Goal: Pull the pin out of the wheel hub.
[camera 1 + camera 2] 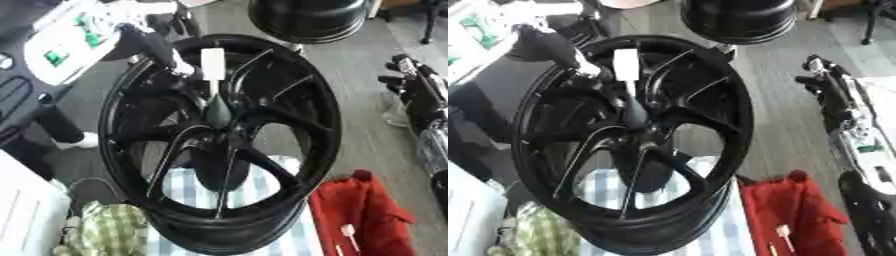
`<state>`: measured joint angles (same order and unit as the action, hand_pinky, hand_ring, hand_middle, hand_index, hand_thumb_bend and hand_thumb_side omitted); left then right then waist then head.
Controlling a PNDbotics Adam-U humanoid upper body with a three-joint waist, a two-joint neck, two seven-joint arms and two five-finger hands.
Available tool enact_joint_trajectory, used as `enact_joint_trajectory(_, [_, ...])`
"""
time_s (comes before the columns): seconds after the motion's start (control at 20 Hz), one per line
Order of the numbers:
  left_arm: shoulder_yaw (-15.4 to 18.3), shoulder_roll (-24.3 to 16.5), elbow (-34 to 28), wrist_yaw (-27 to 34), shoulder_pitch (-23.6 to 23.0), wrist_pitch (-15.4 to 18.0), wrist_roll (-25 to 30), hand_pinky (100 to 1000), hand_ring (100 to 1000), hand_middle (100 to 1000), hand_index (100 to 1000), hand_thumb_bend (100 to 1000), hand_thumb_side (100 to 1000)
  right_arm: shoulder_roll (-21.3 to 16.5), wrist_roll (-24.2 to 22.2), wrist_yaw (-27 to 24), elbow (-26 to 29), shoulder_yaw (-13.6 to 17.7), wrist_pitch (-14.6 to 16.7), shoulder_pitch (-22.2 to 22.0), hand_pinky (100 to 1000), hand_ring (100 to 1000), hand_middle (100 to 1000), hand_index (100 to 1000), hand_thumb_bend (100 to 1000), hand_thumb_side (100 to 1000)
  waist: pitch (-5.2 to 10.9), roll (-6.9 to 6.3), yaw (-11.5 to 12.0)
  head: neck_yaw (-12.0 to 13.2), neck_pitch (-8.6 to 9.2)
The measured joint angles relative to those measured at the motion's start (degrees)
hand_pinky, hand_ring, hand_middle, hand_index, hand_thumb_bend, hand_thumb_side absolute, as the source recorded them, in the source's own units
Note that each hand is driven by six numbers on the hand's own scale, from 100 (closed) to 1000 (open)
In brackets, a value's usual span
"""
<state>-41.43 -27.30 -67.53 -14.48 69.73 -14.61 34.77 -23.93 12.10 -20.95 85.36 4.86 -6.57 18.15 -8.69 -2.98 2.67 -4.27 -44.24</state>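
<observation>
Wheel (219,145), black and multi-spoked, lies nearly flat on a blue-and-white checked cloth (262,192), its face turned up so the hub is reachable from above. At the hub sits the pin (213,82): a white flat-topped handle on a thin white shaft running down into a dark bulb at the centre, so it looks seated in the hub rather than free. The robot's left hand (179,70) comes in from the upper left across the rim, its dark fingers curled just beside the pin's white top; whether they truly pinch it is hard to make out, though that placement suits a pull along the shaft. The right hand (833,92) hangs well apart at the right edge, over bare floor, and its fingers are open. My judgement is that the grasp is not yet in hand and the extraction is not yet done. Room to draw the pin lies upward and toward the camera, between the spokes; the rim's upper arc and a second dark round object (306,17) beyond it limit travel further back. A red cloth (359,210) lies at the wheel's lower right, a green checked one (109,227) at its lower left.
</observation>
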Motion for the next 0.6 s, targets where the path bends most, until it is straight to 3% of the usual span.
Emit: enact_joint_trajectory(0.6, [7.3, 5.1, 5.8, -12.1, 0.9, 8.1, 12.2, 915, 862, 780, 799, 483, 239, 0.6, 0.4, -0.4, 0.0, 0.0, -0.3, 0.5, 929, 712, 751, 784, 100, 533, -0.25, 0.04, -0.8, 0.7, 0.00])
